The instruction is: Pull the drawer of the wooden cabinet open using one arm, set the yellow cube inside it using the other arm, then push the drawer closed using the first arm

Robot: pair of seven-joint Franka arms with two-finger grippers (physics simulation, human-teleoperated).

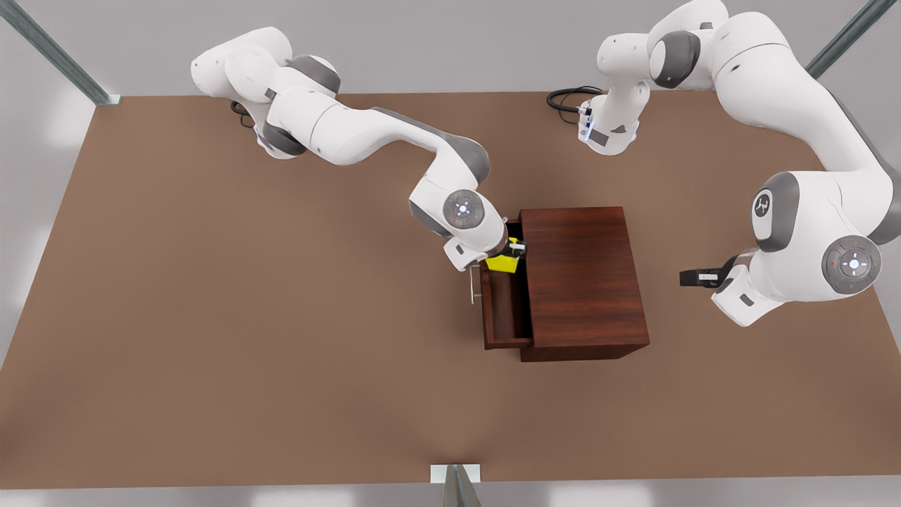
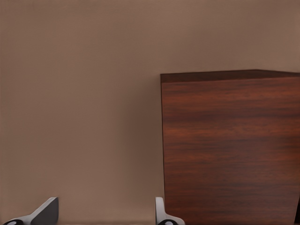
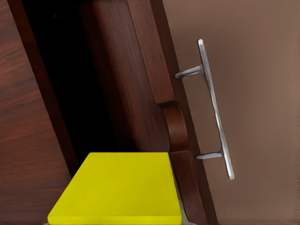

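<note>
This is a robot test room. A big brown table (image 1: 211, 317) fills the frame, with plain grey walls (image 1: 436, 42) and metal poles (image 1: 60, 60) at the upper corners.

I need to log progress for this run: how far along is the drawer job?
Done: the drawer stands pulled out of the wooden cabinet. In hand: the right gripper holds the yellow cube over the open drawer. Left: release it inside, then push the drawer shut. The left gripper waits, open, beside the cabinet.
</note>
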